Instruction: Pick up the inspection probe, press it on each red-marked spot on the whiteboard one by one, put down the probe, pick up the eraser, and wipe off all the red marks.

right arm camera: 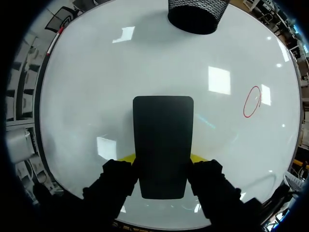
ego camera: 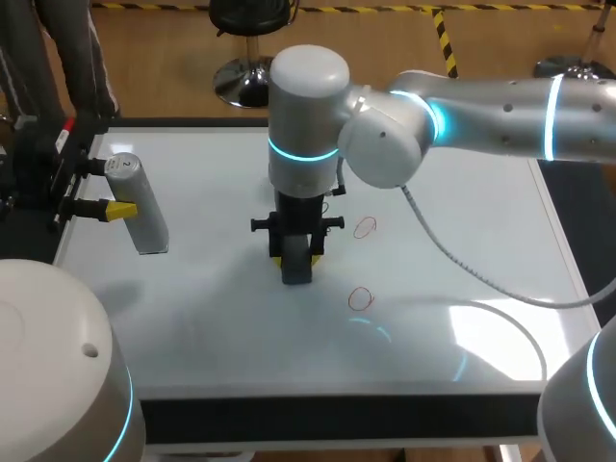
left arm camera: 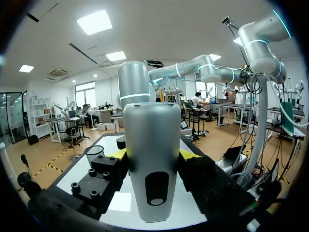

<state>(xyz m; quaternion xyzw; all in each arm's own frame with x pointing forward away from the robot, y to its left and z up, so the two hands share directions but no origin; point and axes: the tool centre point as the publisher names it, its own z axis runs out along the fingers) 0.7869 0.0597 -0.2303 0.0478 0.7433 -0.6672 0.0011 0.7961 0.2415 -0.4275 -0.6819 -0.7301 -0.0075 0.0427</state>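
The left gripper (ego camera: 111, 188) sits at the left edge of the head view, over the left rim of the whiteboard (ego camera: 221, 318). Its fingers are clamped on the inspection probe (ego camera: 138, 212), a silver cylinder. The probe's long axis runs down the frame, leaning slightly right, with its capped end uppermost. A small dark number 2 sits on the cap. The probe is held clear of the board.

In the left wrist view the probe (left arm camera: 153, 145) stands across the left gripper (left arm camera: 153, 155), a yellow tip on each side of it and a dark oval window low on its body. A black mesh cup (left arm camera: 94, 154) stands on the board beyond.

At the centre of the head view the right arm, reaching in from the right, holds its right gripper (ego camera: 296, 258) pointing straight down. That gripper is closed on the black eraser (ego camera: 296, 269), whose lower end meets or nearly meets the board.

In the right wrist view the eraser (right arm camera: 163, 145) is a plain black slab gripped on both sides. Its long axis runs out ahead of the right gripper (right arm camera: 163, 158), and no label shows on it.

Right of centre in the head view are two red marks, an upper red mark (ego camera: 365, 227) and a lower red mark (ego camera: 359, 298), both just beside the eraser and apart from it.
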